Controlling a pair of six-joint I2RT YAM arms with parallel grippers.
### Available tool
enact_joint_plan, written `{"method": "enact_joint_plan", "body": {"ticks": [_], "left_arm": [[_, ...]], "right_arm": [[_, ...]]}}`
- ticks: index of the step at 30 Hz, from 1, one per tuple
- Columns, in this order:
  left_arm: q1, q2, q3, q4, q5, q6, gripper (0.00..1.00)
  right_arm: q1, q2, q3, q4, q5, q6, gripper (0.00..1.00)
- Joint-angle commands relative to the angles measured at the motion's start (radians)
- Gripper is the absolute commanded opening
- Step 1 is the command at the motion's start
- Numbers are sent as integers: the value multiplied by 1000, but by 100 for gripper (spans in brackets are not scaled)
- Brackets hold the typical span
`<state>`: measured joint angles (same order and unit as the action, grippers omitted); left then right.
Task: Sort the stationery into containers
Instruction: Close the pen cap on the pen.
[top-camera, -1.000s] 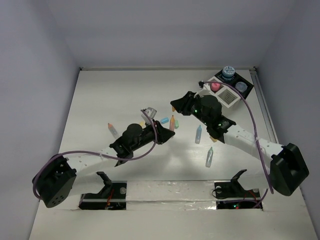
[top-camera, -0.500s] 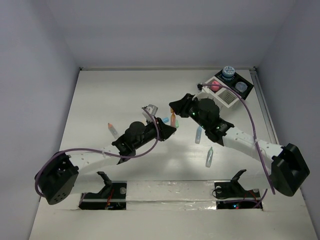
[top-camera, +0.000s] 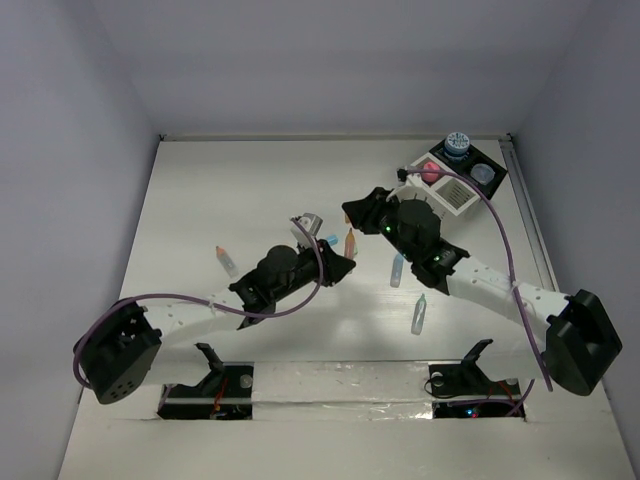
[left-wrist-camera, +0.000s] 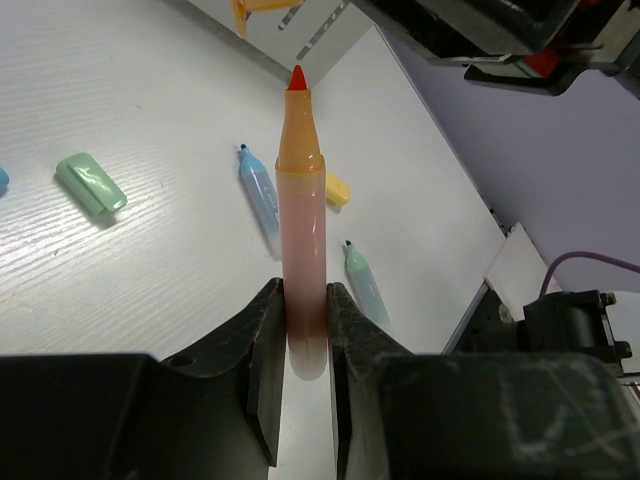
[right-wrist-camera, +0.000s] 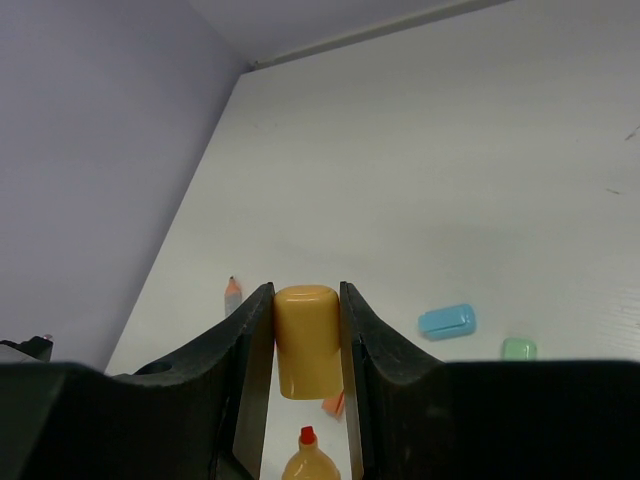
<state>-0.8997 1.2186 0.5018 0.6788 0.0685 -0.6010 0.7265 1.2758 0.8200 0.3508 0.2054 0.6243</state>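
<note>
Two grippers, both pinching. The left gripper (left-wrist-camera: 302, 300) is pressed onto the lower barrel of an orange marker (left-wrist-camera: 302, 215), whose red nib is bare and points away from the wrist. The right gripper (right-wrist-camera: 306, 298) is nipped on a short yellow-orange cap (right-wrist-camera: 306, 340), its fingers flat on the cap's sides. The two meet in the air over the middle of the table (top-camera: 230, 180). The nib sits just below the cap, not yet touching it.

Step in hand, as I read it: cap the marker before it goes to the containers.
- Get nib and cap on one line first, then push straight along the barrel.
- Any tilt and the nib may smear the rim, or the cap may twist out of the pinch.
- The left grip sits low on the barrel, so the tip could swing. Feed it slowly.
- I cannot tell for sure which end of the cap is the open one.

What each view gives:
- Right wrist: the alignment. The nib is centred under the cap. A blue cap (right-wrist-camera: 447, 321) lies on the table beyond.
- Left wrist: the whole barrel and how it is held, but only part of the cap. It also shows a green cap (left-wrist-camera: 90, 183), a blue stick (left-wrist-camera: 260, 200) and a green stick (left-wrist-camera: 365, 285) loose on the table.
- Top: it shows the white box (top-camera: 455, 192) and black tray (top-camera: 493, 160) at the far right corner, well apart from the grippers. A patterned pot (top-camera: 458, 145) and a pink-capped bottle (top-camera: 431, 172) are at or in them.
</note>
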Motion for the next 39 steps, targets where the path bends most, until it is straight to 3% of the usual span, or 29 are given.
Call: {"method": "enact_joint_plan", "body": {"ticks": [1, 39], "left_arm": [[-8, -1, 50, 27, -19, 18, 0], [-18, -31, 92, 4, -128, 33, 0]], "right_arm": [[11, -32, -4, 65, 25, -25, 17], [90, -21, -50, 68, 144, -41, 17]]}}
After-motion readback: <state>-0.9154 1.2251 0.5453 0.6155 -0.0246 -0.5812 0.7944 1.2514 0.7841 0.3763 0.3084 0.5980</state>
